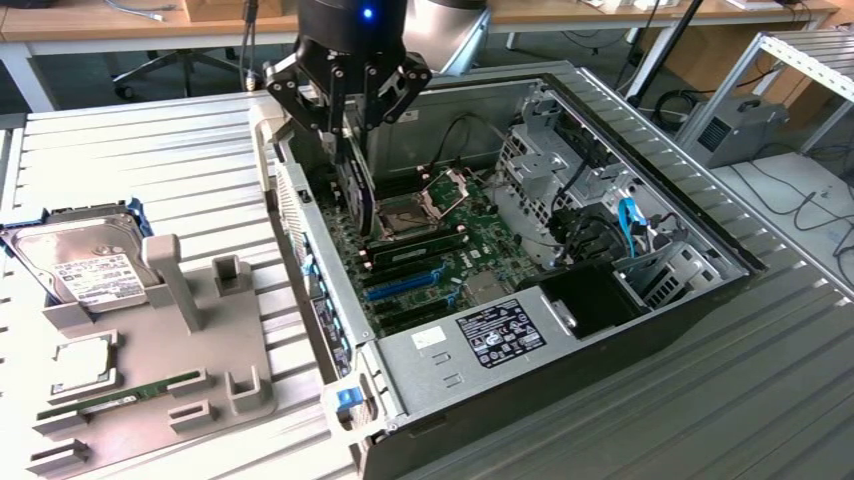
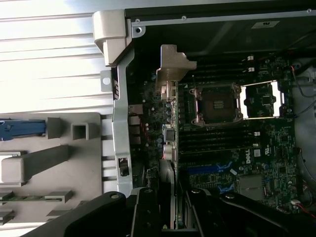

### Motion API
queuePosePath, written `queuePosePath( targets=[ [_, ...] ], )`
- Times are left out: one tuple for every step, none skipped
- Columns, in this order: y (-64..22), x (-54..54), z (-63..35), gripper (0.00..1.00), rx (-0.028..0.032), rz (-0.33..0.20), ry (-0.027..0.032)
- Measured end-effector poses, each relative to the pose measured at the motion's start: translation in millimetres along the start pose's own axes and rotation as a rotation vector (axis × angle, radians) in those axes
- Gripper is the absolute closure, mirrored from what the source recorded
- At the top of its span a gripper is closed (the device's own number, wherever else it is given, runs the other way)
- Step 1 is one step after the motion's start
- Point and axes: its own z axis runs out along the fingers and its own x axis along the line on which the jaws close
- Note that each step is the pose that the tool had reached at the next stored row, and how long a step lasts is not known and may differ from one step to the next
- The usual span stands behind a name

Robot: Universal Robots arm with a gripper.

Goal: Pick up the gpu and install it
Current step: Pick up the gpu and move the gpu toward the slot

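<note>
We see a black robot claw [image 1: 350, 95] at the top of the exterior view. It is closed on the gpu [image 1: 355, 185], pinching the thin dark card between its fingers by its upper edge. The card hangs edge-on and upright inside an open computer case [image 1: 667, 190], which lies on its side on a ribbed metal desk [image 1: 160, 150].

The gpu's lower end is low over the motherboard [image 1: 461, 250]. It sits just beside the CPU socket [image 1: 400, 215] and close to the case wall on the exterior view's left. We cannot tell whether the card touches the board. The blue slots [image 1: 404, 286] lie nearer the camera, apart from the card. A power supply [image 1: 494, 335] with a black label fills the near end of the case.

In the wrist view the claw [image 2: 173, 217] frames the gpu [image 2: 170, 143], with dark fingers [image 2: 145, 212] on either side of it. The card runs away from the camera as a narrow strip, and its silvery bracket [image 2: 174, 64] is at the far end. The CPU socket [image 2: 217, 103] lies open alongside it.

At the exterior view's left a grey holder [image 1: 200, 370] rests on the desk. It carries a silver hard drive [image 1: 83, 268], a square processor chip [image 1: 83, 362] and a green RAM stick [image 1: 120, 395].
</note>
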Motion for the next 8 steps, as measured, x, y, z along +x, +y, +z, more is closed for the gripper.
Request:
queuePosePath(
  targets=[
    [0.0, -0.2, 0.1, 0.74, 0.0, 0.0, 0.0],
    [0.0, -0.3, 0.3, 0.74, 0.0, 0.0, 0.0],
    [0.0, -0.4, 0.4, 0.74, 0.0, 0.0, 0.0],
    [0.0, -0.6, 0.6, 0.74, 0.0, 0.0, 0.0],
    [0.0, -0.7, 0.7, 0.74, 0.0, 0.0, 0.0],
    [0.0, -0.9, 0.9, 0.74, 0.0, 0.0, 0.0],
    [0.0, -1.2, 1.1, 0.74, 0.0, 0.0, 0.0],
    [0.0, -1.3, 1.2, 0.74, 0.0, 0.0, 0.0]
  ],
)
